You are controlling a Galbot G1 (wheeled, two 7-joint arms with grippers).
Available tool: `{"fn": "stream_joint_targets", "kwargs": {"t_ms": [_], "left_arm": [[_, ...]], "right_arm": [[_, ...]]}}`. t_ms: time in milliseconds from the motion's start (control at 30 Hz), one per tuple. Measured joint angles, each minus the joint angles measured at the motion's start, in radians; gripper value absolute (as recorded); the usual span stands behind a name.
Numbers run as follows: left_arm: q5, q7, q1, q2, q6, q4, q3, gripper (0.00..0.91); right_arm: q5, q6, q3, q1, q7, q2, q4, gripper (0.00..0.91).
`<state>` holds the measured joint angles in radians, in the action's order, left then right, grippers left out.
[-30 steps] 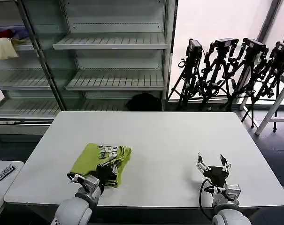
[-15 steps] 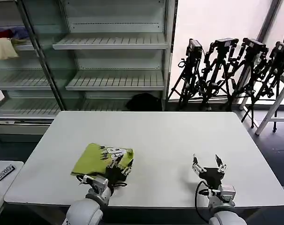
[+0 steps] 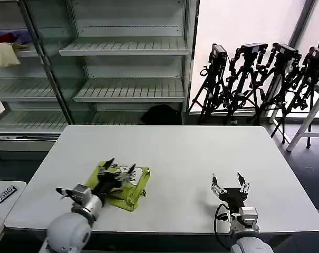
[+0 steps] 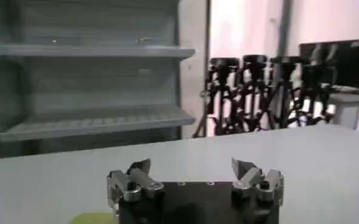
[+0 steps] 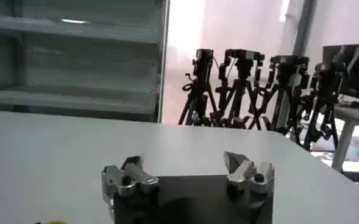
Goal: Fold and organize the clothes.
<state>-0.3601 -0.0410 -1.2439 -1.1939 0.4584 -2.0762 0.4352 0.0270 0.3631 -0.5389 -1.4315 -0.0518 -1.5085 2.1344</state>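
shirt: soft lime-green short-sleeved t-shirt (image 3: 121,184) lies folded compact on white desk (image 3: 191,153) | left tool (image 3: 116,171) spread above it, apparently released | right tool (image 3: 230,183) spread, idle over bare desk

One white table (image 3: 191,158). One lime-green T-shirt (image 3: 128,191), folded, on the table's near left part. Two grippers: the left gripper (image 3: 117,169) over the shirt, the right gripper (image 3: 229,183) at the near right, both with fingers spread. Four black tripods (image 3: 264,79) stand in a row at the far right. One grey shelving unit (image 3: 127,47) stands behind the table.
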Motion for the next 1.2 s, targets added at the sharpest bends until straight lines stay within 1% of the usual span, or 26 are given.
{"fn": "stream_joint_targets", "kwargs": {"t_ms": [200, 400, 633, 1100, 1133, 1167, 1200], "left_arm": [[-0.074, -0.015, -0.027, 0.075, 0.002, 0.066, 0.142, 0.907], [-0.122, -0.021, -0.034, 0.117, 0.016, 0.137, 0.204, 0.907], [-0.177, -0.021, -0.024, 0.126, 0.041, 0.187, 0.218, 0.907], [-0.225, -0.019, -0.015, 0.113, 0.056, 0.232, 0.199, 0.907], [-0.227, -0.019, -0.016, 0.112, 0.058, 0.234, 0.197, 0.887], [-0.230, -0.020, -0.016, 0.110, 0.059, 0.234, 0.196, 0.736], [-0.233, -0.020, -0.017, 0.108, 0.060, 0.234, 0.194, 0.625]], "right_arm": [[-0.008, 0.018, 0.009, 0.010, 0.008, -0.001, 0.016, 0.907], [-0.012, 0.030, 0.022, 0.019, 0.014, -0.001, 0.016, 0.907], [-0.008, 0.030, 0.019, 0.017, 0.021, 0.001, 0.014, 0.907], [-0.004, 0.029, 0.019, 0.016, 0.021, -0.001, 0.005, 0.907], [-0.004, 0.029, 0.019, 0.017, 0.021, -0.001, 0.005, 0.907], [-0.004, 0.029, 0.019, 0.017, 0.021, -0.002, 0.005, 0.907], [-0.004, 0.029, 0.019, 0.017, 0.021, -0.002, 0.005, 0.907]]}}
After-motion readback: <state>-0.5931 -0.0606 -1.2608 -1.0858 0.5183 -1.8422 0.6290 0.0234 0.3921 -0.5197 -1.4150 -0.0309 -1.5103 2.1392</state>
